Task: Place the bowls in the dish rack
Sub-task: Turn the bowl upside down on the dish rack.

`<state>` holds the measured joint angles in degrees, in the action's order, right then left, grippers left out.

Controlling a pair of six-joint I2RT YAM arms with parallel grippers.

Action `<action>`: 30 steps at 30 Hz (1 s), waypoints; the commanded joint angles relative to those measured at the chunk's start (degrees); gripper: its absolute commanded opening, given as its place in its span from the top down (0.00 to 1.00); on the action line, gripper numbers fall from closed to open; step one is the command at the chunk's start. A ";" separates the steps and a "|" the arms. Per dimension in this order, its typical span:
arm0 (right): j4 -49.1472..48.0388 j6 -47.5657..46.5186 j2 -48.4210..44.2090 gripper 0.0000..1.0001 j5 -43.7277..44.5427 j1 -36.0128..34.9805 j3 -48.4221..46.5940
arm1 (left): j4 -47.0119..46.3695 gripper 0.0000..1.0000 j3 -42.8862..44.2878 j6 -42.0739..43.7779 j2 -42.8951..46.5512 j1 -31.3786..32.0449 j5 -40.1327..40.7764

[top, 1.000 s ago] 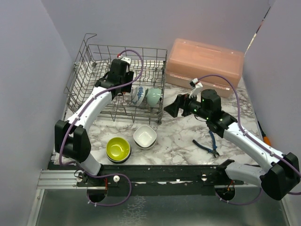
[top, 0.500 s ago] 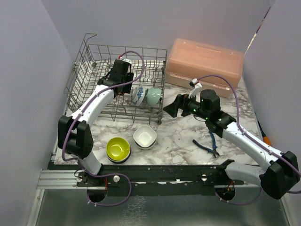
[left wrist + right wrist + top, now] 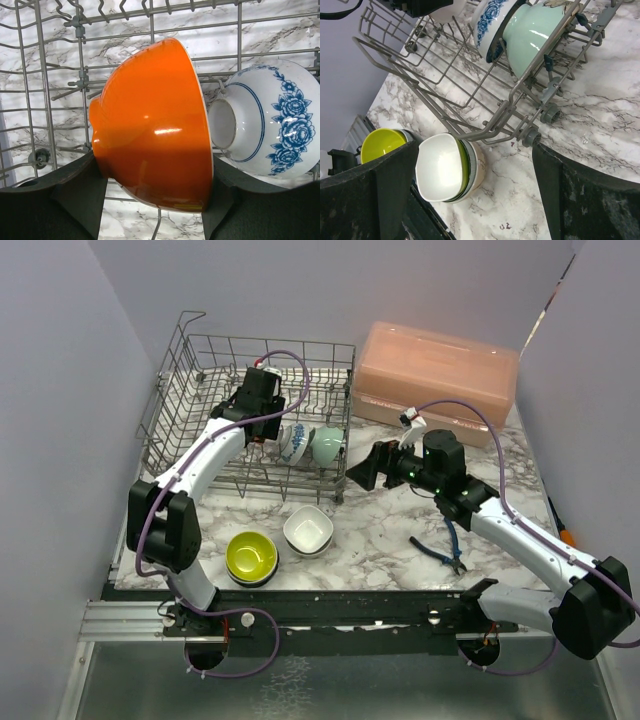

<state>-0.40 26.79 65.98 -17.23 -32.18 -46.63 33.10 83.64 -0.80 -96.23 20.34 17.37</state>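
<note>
In the left wrist view my left gripper [image 3: 155,170] is shut on an orange bowl [image 3: 150,125], held on edge among the tines of the dish rack [image 3: 80,75]. A blue-patterned white bowl [image 3: 275,120] stands just to its right. From above, the left gripper [image 3: 262,438] is inside the dish rack [image 3: 180,390], beside the patterned bowl [image 3: 296,443] and a pale teal bowl [image 3: 327,445]. My right gripper [image 3: 364,472] hangs open just right of the rack's front corner. Through its open jaws [image 3: 475,185] I see a white bowl stack [image 3: 442,167] and a lime-yellow bowl [image 3: 380,145] on the table.
A pink lidded box [image 3: 435,375] stands at the back right. Blue-handled pliers [image 3: 440,552] lie under the right forearm. The lime-yellow bowl [image 3: 251,555] and white bowl stack [image 3: 308,530] sit near the front edge, before the rack.
The left arm has edged slightly deeper into the rack with the orange bowl, its elbow swinging right. The right arm has barely moved.
</note>
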 commanded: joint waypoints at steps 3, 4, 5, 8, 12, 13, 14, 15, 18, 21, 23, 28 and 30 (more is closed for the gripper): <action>-0.93 0.15 0.53 0.00 -1.04 0.10 -0.58 | 0.38 1.00 2.17 0.49 -1.19 0.14 0.98; -0.82 0.04 0.62 0.00 -1.24 0.10 -0.75 | 0.38 1.00 2.15 0.53 -1.35 0.14 1.12; -0.75 -0.09 0.64 0.00 -1.45 0.10 -0.82 | 0.43 1.00 2.22 0.53 -1.65 0.14 1.15; -1.03 -0.09 0.97 0.00 -1.81 0.10 -0.70 | 0.98 1.00 2.64 0.53 -2.51 0.14 1.03; -0.76 0.00 1.13 0.00 -2.04 0.10 -0.88 | 1.13 1.00 2.67 0.53 -3.36 0.14 1.24; -0.74 0.02 1.03 0.00 -2.09 0.08 -0.84 | 1.29 1.00 2.79 0.53 -3.54 0.14 1.26; -0.98 0.02 0.86 0.00 -2.02 0.10 -0.63 | 1.49 1.00 2.97 0.52 -3.67 0.14 1.20; -1.37 0.13 0.75 0.00 -1.83 0.08 -0.31 | 1.66 1.00 3.02 0.49 -3.80 0.14 1.18; -1.56 0.30 0.65 0.00 -1.46 0.10 -0.32 | 1.77 1.00 2.94 0.53 -4.13 0.14 1.33; -1.40 0.15 0.48 0.00 -1.68 0.10 -0.39 | 2.32 0.96 3.42 0.53 -4.81 0.14 1.20; -1.53 0.13 0.67 0.00 -1.66 0.10 -0.34 | 2.65 0.93 3.62 0.52 -5.09 0.16 1.00; -1.41 0.27 -0.12 0.00 -0.98 0.10 -0.15 | 3.32 0.63 3.98 0.45 -5.18 0.16 2.67; -1.56 0.45 -0.27 0.00 -0.45 0.15 0.01 | 3.29 0.48 3.91 0.32 -4.77 0.17 2.76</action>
<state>-0.51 26.98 66.76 -17.87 -32.18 -46.63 35.97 85.62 -0.36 -101.08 20.38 17.52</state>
